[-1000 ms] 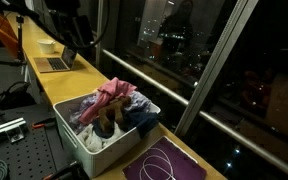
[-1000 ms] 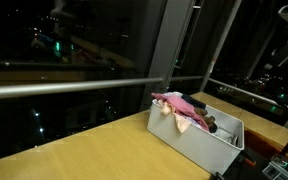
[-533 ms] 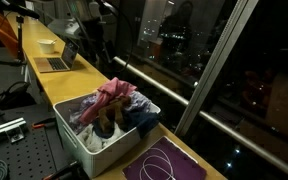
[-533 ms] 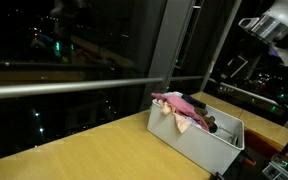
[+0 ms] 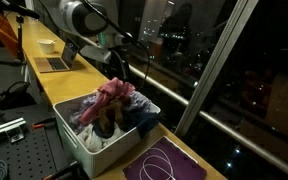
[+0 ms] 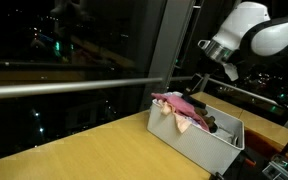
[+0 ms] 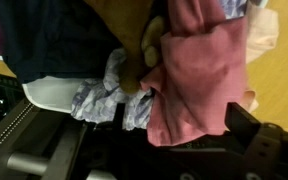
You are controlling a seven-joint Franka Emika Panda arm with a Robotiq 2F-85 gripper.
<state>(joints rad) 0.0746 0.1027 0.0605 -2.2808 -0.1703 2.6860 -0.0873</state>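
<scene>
Over the bin, in an exterior view: the arm has swung in from the laptop end during the last second. The gripper now hangs just above the clothes pile, at its 12 o'clock edge on the window side. The pink cloth tops the pile, right under the gripper. No contact that I can see. Purple mat at the bin's 4 o'clock, unchanged.

In an exterior view from the opposite side: the arm was barely in frame half a second back and now fills 1–2 o'clock. The gripper sits near the pink cloth, at its 1 o'clock, with a gap between them. The bin hasn't shifted.

Wrist view: the pile fills the frame.
- Pink cloth at 3 o'clock.
- Dark blue cloth at 10 o'clock.
- Patterned grey cloth near centre.
- One of the dark fingers shows at 5 o'clock.

Jaws are spread as wide as they go, with nothing between them.

My read: the approach is about complete and no grasp has started. All the clothes are in the bin.
</scene>
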